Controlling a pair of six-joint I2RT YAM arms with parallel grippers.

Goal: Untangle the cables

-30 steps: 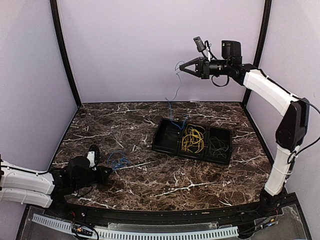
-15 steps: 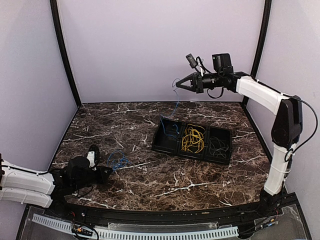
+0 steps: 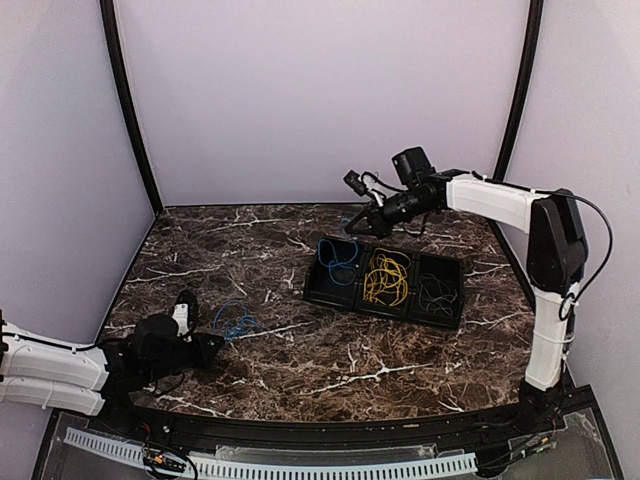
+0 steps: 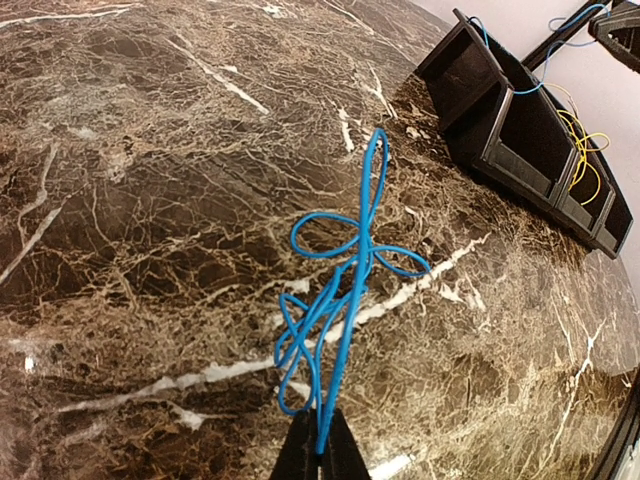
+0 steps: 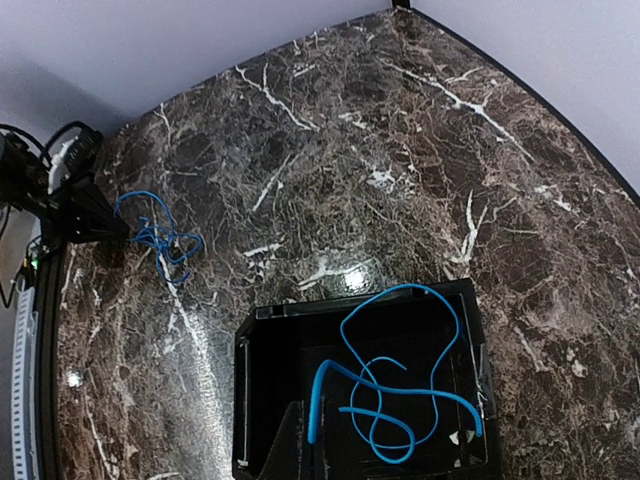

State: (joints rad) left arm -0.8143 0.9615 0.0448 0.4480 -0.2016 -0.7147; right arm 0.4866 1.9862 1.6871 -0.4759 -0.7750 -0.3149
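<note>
Checking surroundings first: what lies around your arms? (desk)

I see a dark marble table (image 3: 300, 375) with white veins, lilac walls (image 3: 300, 90) on three sides, and a black tray (image 3: 330, 297) set right of the middle. The tray's walls stand around several cables. The other lies on bare marble. (me)

And the grippers? (desk)

My left gripper (image 4: 320, 447) sits low at the near left of the table, its jaws pressed together on one end of the loose blue cable (image 4: 345, 290). That cable lies in a small tangle of loops on the marble just ahead of the fingertips, well apart from the tray. My right gripper (image 3: 351, 228) hangs over the tray's far left corner, tilted down, with its jaws closed on an end of the second blue cable (image 5: 400, 385). In my left wrist view that cable climbs from the tray up to the fingers. (me)

What is in the tray? (desk)

It has three compartments in a row. The left one holds the second blue cable, lying in a few open curls on the compartment floor. The middle one holds a yellow cable (image 3: 385, 278) in a loose coil. The right one holds a dark grey cable (image 3: 436, 293), which is hard to make out against the black. I cannot tell whether the yellow is one strand or several. (me)
</note>
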